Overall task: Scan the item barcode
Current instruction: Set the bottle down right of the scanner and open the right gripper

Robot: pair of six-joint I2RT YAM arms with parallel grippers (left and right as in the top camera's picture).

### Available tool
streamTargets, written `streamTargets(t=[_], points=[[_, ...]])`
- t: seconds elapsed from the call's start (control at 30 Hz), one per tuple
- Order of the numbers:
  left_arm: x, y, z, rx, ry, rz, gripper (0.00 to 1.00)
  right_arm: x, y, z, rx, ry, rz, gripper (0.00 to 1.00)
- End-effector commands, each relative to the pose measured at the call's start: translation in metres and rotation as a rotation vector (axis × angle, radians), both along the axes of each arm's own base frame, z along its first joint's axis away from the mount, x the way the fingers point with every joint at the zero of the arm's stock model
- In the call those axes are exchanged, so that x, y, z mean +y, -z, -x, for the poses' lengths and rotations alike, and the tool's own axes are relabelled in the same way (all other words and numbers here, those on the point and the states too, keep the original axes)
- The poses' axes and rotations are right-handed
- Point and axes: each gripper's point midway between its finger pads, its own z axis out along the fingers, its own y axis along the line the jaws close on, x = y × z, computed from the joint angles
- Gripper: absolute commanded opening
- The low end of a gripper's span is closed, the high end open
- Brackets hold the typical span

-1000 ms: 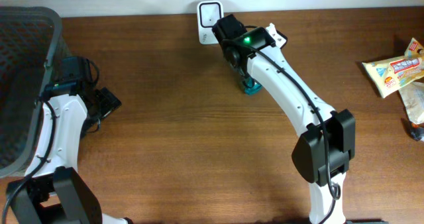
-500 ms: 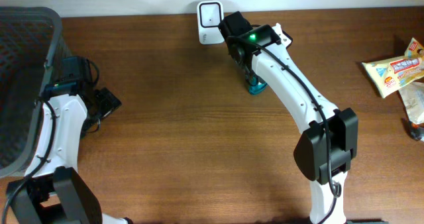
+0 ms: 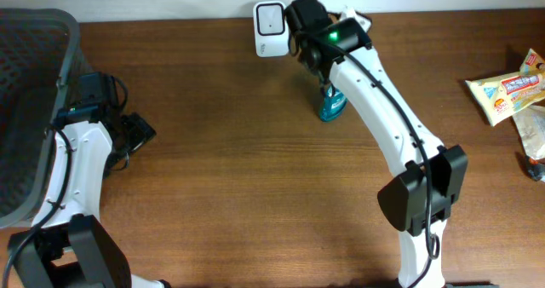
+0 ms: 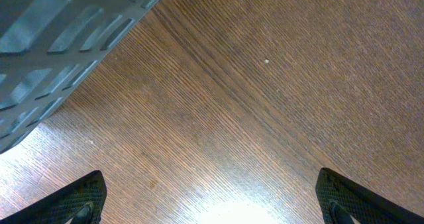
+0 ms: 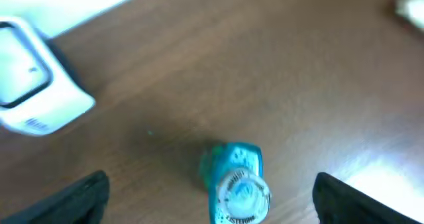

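the right gripper (image 5: 218,201) hangs spread wide over the teal bottle (image 5: 233,179), which stands upright and unheld at 4 o'clock of the scanner (image 3: 270,19); the left gripper (image 4: 212,204) is spread too, empty. best to pinch the body squarely and turn its label toward the scanner window.
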Motion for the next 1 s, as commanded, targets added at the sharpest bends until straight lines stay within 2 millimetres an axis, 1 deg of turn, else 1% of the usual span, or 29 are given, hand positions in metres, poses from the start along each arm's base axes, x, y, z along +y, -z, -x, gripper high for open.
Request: streamTargets(t=[0.0,0.03,0.07,0.13,0.17,0.23,0.27,0.33,0.37,0.4,0.43,0.47,0.5,0.57,0.67,0.7,0.77,0.87,0.9,0.97], points=[[0.003,0.004,0.003,0.015,-0.011,-0.001,0.99,0.001,-0.040,-0.012,0.007,-0.279,0.167,0.99],[0.003,0.004,0.003,0.015,-0.011,0.000,0.99,0.001,-0.051,-0.012,0.015,-0.354,0.203,0.99],[0.003,0.004,0.003,0.014,-0.011,-0.001,0.99,-0.004,-0.064,-0.009,0.021,-0.406,0.224,0.98],[0.003,0.004,0.003,0.015,-0.011,-0.001,0.99,-0.013,-0.079,-0.002,0.040,-0.499,0.231,0.98],[0.003,0.004,0.003,0.015,-0.011,-0.001,0.99,-0.022,-0.086,0.005,0.062,-0.568,0.223,0.99],[0.003,0.004,0.003,0.015,-0.011,0.000,0.99,-0.039,-0.090,0.021,0.115,-0.666,0.183,0.98],[0.003,0.004,0.003,0.015,-0.011,-0.001,0.99,-0.052,-0.090,0.031,0.146,-0.711,0.138,0.98],[0.003,0.004,0.003,0.015,-0.011,-0.001,0.99,-0.072,-0.087,0.049,0.180,-0.815,0.000,0.98],[0.003,0.004,0.003,0.015,-0.011,0.000,0.99,-0.075,-0.086,0.055,0.182,-0.873,-0.057,0.98],[0.003,0.004,0.003,0.015,-0.011,-0.001,0.99,-0.077,-0.084,0.063,0.179,-0.966,-0.125,0.98],[0.003,0.004,0.003,0.015,-0.011,-0.001,0.99,-0.076,-0.079,0.076,0.167,-1.115,-0.207,0.98],[0.003,0.004,0.003,0.015,-0.011,-0.001,0.99,-0.075,-0.074,0.084,0.158,-1.202,-0.250,0.98],[0.003,0.004,0.003,0.015,-0.011,0.000,0.99,-0.075,-0.071,0.089,0.154,-1.253,-0.277,0.98],[0.003,0.004,0.003,0.015,-0.011,-0.001,0.99,-0.076,-0.059,0.094,0.156,-1.312,-0.307,0.98],[0.003,0.004,0.003,0.015,-0.011,0.000,0.99,-0.076,-0.026,0.102,0.208,-1.415,-0.320,0.98],[0.003,0.004,0.003,0.015,-0.011,-0.001,0.99,-0.074,-0.011,0.100,0.210,-1.430,-0.337,0.98],[0.003,0.004,0.003,0.015,-0.011,0.000,0.99,-0.070,0.011,0.091,0.182,-1.436,-0.353,0.98],[0.003,0.004,0.003,0.015,-0.011,-0.001,0.99,-0.072,0.046,0.080,0.170,-1.414,-0.348,0.98],[0.003,0.004,0.003,0.015,-0.011,-0.001,0.99,-0.072,0.054,0.075,0.164,-1.384,-0.352,0.99],[0.003,0.004,0.003,0.015,-0.011,-0.001,0.99,-0.073,0.065,0.065,0.147,-1.323,-0.360,0.99]])
